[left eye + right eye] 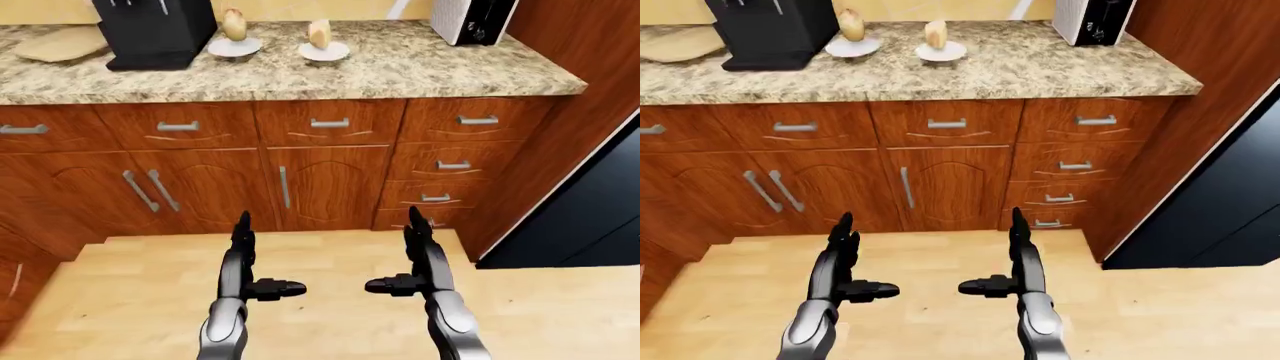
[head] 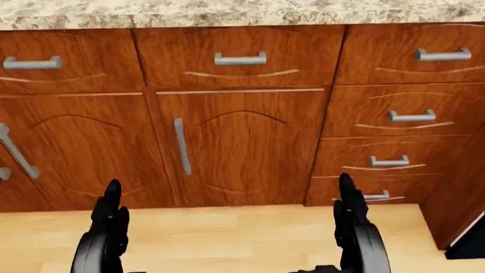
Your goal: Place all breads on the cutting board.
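- Lowest in the left-eye view: left hand (image 1: 243, 259) and right hand (image 1: 418, 255), both raised over the wooden floor (image 1: 340, 315), fingers straight and close together and gripping nothing, thumbs pointing inward toward each other, well apart.
- Beyond the hands: a run of reddish wood cabinets (image 1: 300, 180) with grey bar handles, doors at left and centre, a stack of drawers (image 1: 450, 165) at right.
- At the right edge of the left-eye view: a tall wood panel, then a dark appliance front (image 1: 600, 217) beside it.
- Above the cabinets: a speckled granite counter (image 1: 400, 71).
- On the counter, near the top centre: two small white plates, each carrying one upright bread, left bread (image 1: 234, 24) and right bread (image 1: 320, 34), near each other but not touching.
- Just left of the left bread: a black boxy machine (image 1: 155, 34).
- Further left, at the top-left corner: a pale cutting board (image 1: 60, 43) lying flat, bare, well apart from both breads.
- At the top right: a white and black appliance (image 1: 470, 19), cut off by the frame.
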You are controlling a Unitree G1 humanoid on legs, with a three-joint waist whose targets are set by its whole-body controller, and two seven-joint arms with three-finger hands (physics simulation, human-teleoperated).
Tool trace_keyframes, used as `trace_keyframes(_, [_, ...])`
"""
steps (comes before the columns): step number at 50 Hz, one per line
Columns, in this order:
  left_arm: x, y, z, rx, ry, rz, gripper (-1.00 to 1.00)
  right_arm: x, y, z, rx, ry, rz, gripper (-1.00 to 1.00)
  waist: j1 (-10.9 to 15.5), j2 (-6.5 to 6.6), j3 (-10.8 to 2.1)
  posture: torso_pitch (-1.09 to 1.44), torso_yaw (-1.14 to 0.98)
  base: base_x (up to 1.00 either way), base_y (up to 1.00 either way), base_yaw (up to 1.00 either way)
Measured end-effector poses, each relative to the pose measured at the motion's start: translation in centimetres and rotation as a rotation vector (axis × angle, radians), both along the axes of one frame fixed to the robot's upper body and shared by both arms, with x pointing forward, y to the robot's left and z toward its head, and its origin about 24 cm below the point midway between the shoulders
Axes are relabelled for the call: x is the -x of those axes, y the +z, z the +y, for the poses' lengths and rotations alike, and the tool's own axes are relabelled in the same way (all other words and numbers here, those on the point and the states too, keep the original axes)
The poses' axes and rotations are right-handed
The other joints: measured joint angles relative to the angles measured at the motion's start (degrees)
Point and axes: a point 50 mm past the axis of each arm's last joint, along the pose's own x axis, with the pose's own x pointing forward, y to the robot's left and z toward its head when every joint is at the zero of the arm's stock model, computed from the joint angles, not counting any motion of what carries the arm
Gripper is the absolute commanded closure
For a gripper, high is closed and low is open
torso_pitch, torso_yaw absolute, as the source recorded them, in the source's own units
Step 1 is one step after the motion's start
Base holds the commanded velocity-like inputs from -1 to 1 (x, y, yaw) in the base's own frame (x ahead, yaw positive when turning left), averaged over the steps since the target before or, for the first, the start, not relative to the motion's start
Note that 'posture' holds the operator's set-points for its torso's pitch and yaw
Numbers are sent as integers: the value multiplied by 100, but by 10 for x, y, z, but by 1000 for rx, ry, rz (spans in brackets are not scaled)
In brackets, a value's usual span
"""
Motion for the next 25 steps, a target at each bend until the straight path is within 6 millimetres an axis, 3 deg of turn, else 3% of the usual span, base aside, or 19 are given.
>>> trace_keyframes(1, [0, 4, 1, -2, 1, -19, -100, -1, 4, 1, -1, 3, -17, -100, -14, -24, -61, 0, 0, 0, 0, 0])
trace_keyframes(3, [-4, 19, -1, 0, -9, -98, -100, -6, 21, 5, 0, 14, -96, -100, 45, -15, -343, 0, 0, 0, 0, 0])
trace_keyframes(5, [-3, 23, -3, 17, -21, -115, -100, -6, 29, 10, -12, 35, -126, -100, 57, -46, -229, 0, 0, 0, 0, 0])
trace_keyframes(7, [1, 20, -4, 20, -28, -90, -100, -6, 27, 12, -16, 48, -113, -100, 54, -44, -299, 0, 0, 0, 0, 0])
trace_keyframes(10, [-1, 26, -4, -5, -33, -77, -100, -6, 29, 9, -9, 42, -90, -100, 60, -30, -285, 0, 0, 0, 0, 0])
trace_keyframes(13, [-6, 52, -4, -32, -34, -119, -100, -8, 50, 7, 3, 37, -110, -100, 53, -25, -283, 0, 0, 0, 0, 0])
trace_keyframes(19, [-10, 125, -4, -48, -49, -277, -100, -11, 103, 9, 5, 54, -235, -100, 54, -17, -430, 0, 0, 0, 0, 0])
trace_keyframes(22, [-8, 147, -4, -49, -47, -317, -100, -10, 123, 12, 4, 73, -278, -100, 46, -6, -478, 0, 0, 6, 0, 0])
trace_keyframes(25, [-7, 154, -2, -44, -46, -295, -100, -10, 133, 18, 1, 99, -271, -100, 43, 25, -320, 0, 0, 33, 0, 0])
